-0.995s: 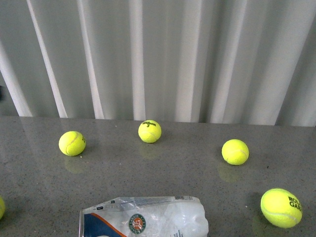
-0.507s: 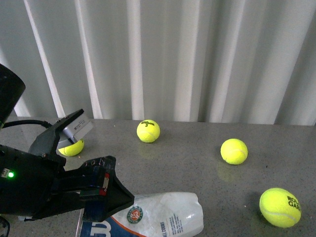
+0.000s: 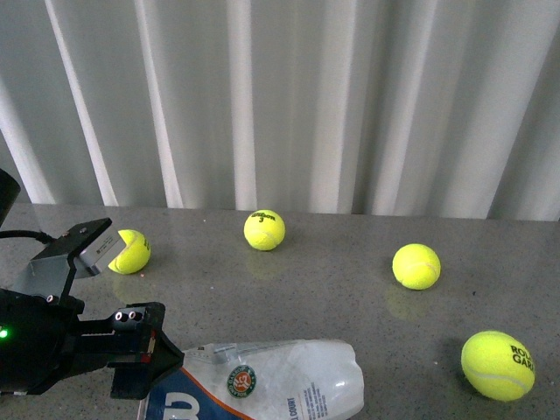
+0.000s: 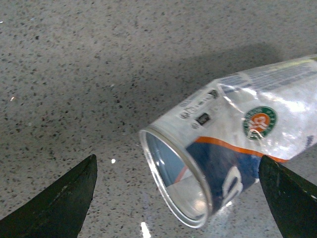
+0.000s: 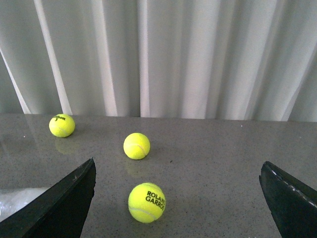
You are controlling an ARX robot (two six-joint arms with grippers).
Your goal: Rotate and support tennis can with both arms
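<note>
The tennis can (image 3: 280, 383) lies on its side at the near edge of the grey table (image 3: 332, 302), clear and crumpled, with a blue-orange band and a round logo. My left arm (image 3: 61, 346) reaches in from the left, its black end at the can's left end. In the left wrist view the can's (image 4: 237, 139) open silver rim (image 4: 171, 191) faces the camera. My left gripper (image 4: 177, 157) stands open, its fingers wide on either side of that end and apart from it. My right gripper (image 5: 177, 161) is open facing the table with tennis balls on it and holds nothing. A corner of the can (image 5: 15, 201) shows beside it.
Several yellow tennis balls lie loose on the table: one by the left arm (image 3: 129, 251), one at the back (image 3: 264, 230), one to the right (image 3: 416, 266) and one near right (image 3: 498, 365). A white pleated curtain (image 3: 306, 105) closes the far edge.
Earlier no arm showed. The left arm came in from the left and has since sunk lower. The can has turned, showing more of its printed label.
</note>
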